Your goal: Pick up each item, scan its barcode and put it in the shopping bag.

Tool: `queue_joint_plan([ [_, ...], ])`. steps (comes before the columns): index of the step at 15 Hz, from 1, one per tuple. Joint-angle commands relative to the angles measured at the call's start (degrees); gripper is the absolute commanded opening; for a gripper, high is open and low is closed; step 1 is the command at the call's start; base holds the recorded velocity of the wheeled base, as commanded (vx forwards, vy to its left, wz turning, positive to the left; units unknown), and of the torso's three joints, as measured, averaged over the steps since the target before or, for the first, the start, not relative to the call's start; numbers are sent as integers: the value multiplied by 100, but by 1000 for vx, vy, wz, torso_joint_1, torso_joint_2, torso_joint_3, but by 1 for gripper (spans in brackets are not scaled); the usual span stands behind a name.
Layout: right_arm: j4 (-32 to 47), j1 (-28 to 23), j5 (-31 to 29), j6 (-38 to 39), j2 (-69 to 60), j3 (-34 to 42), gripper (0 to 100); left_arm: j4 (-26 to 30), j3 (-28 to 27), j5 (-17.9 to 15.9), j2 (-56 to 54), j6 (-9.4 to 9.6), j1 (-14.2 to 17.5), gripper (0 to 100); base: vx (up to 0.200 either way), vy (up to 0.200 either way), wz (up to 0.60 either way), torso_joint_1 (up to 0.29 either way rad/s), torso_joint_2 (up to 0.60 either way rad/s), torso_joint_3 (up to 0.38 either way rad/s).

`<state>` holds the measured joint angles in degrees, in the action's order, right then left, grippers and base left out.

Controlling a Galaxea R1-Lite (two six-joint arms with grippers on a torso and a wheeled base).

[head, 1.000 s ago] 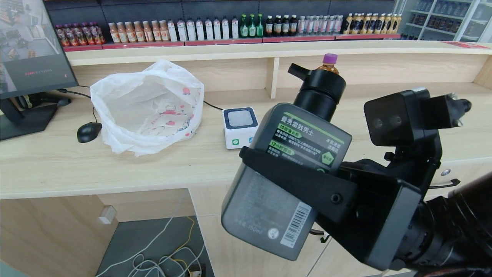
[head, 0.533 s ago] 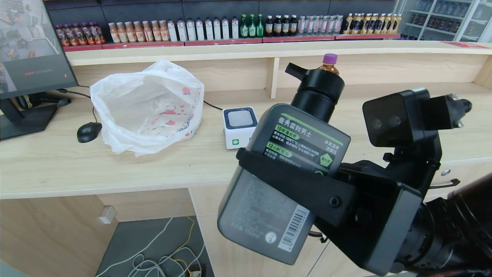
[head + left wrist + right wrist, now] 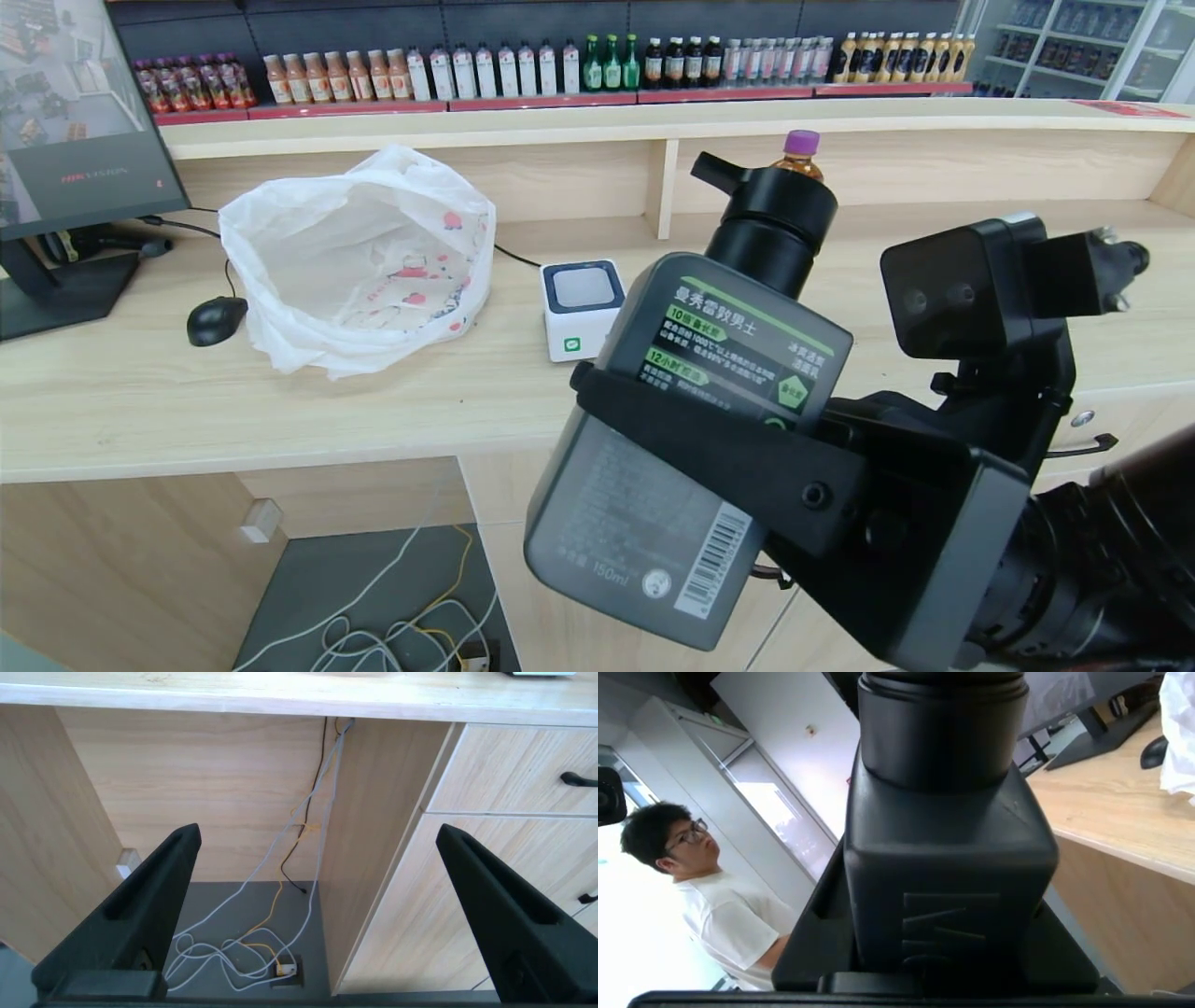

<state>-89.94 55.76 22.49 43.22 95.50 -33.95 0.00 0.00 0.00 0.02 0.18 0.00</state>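
Note:
My right gripper [image 3: 607,401] is shut on a dark grey square bottle [image 3: 728,336] with a black cap, held tilted above the counter's front edge. A barcode label [image 3: 714,560] shows near the bottle's base. In the right wrist view the same bottle [image 3: 943,859] sits between the jaws of the right gripper [image 3: 943,943]. A white scanner cube [image 3: 582,308] stands on the counter just left of the bottle. Further left, the white plastic shopping bag [image 3: 359,261] stands with its mouth open. My left gripper [image 3: 318,924] is held open in front of the counter, just above the height of its top, holding nothing.
A purple-capped drink bottle [image 3: 801,149] stands on the counter behind the held bottle. A monitor [image 3: 75,112] and a mouse [image 3: 215,319] are at the far left. Loose cables [image 3: 252,952] lie on the floor under the counter, with drawers [image 3: 523,775] beside them.
The right gripper and its bottle have drifted slightly left and lower in the head view. Nothing else moved.

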Motion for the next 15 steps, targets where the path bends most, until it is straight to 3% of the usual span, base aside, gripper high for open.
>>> queue_joint_plan([
  [1, -6, 5, 1, -6, -5, 20, 0, 0, 0, 0, -2, -1, 0, 100, 0, 0, 0, 0, 0, 0],
  [7, -6, -188, -61, -1324, -58, 794, 0, 0, 0, 0, -2, -1, -9, 100, 0, 0, 0, 0, 0, 0],
  [11, -6, -496, -465, -2177, -75, 1233, 0, 0, 0, 0, -2, -1, 0, 100, 0, 0, 0, 0, 0, 0],
  [13, -6, -619, -948, -2326, -119, 1374, 0, 0, 0, 0, -2, -1, 0, 100, 0, 0, 0, 0, 0, 0],
  [14, -6, -663, -1625, -2520, -102, 1391, 0, 0, 0, 0, -2, -1, 0, 100, 0, 0, 0, 0, 0, 0],
  [15, -6, -663, -1625, -2520, -102, 1391, 0, 0, 0, 0, -2, -1, 0, 100, 0, 0, 0, 0, 0, 0],
])
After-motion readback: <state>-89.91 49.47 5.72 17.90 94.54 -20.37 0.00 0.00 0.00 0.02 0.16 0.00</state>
